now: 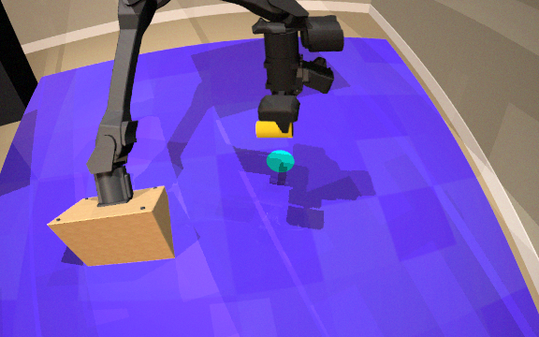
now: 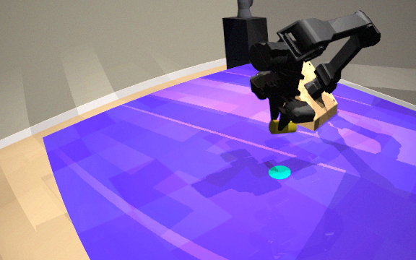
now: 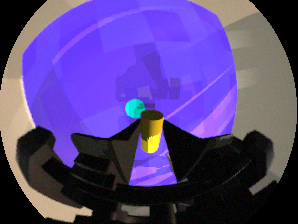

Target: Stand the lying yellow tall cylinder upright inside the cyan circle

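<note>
The yellow tall cylinder (image 1: pixel 266 129) (image 2: pixel 292 126) (image 3: pixel 151 127) is held in the air, its long axis about level with the floor in the top and exterior views. My gripper (image 1: pixel 284 129) (image 2: pixel 282 126) (image 3: pixel 151 122) is shut on it, with the fingers across its middle. The fingers hide part of the cylinder in the top and exterior views. The cyan circle (image 1: pixel 276 159) (image 2: pixel 279 172) (image 3: pixel 134 108) lies flat on the mat, below the held cylinder and with nothing standing on it. In the wrist view it shows just left of the cylinder's far end. Part of the arm's shadow falls on it.
The wooden block (image 1: pixel 120 241) (image 2: pixel 326 116) carries the arm's base, to the left in the top view. A black pedestal (image 1: pixel 3 70) (image 2: pixel 245 43) stands beyond the edge of the purple mat (image 1: pixel 419 290) (image 2: pixel 128 220). Walls stand around the mat.
</note>
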You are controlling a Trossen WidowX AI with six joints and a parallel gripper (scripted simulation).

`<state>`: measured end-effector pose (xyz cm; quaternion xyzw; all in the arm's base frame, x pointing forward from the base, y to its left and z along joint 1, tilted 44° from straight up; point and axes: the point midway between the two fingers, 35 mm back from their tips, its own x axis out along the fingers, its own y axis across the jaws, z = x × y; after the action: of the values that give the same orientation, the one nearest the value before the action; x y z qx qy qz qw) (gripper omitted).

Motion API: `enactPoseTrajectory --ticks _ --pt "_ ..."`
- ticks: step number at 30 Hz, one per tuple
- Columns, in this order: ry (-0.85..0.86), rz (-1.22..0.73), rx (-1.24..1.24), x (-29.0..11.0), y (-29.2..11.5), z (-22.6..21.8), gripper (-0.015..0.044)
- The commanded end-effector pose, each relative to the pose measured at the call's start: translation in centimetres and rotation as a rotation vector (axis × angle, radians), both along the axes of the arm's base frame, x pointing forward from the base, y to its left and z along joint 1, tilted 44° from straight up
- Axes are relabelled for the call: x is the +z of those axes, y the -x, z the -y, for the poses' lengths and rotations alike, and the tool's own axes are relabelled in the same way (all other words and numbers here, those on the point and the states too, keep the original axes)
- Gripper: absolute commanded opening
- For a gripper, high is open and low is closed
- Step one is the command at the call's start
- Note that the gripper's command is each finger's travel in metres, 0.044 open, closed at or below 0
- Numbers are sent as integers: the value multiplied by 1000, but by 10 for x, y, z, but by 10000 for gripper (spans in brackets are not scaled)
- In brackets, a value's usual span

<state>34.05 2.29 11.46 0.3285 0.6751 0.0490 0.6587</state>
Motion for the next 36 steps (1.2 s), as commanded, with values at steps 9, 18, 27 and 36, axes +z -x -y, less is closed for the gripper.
enactPoseTrajectory --ticks 9,18,27,36 --pt "75 29 -7 -7 2 -3 105" --pt "126 58 -18 -12 2 -4 105" --pt "175 89 -31 -15 1 -5 105" --pt "221 122 -48 -18 0 -6 105"
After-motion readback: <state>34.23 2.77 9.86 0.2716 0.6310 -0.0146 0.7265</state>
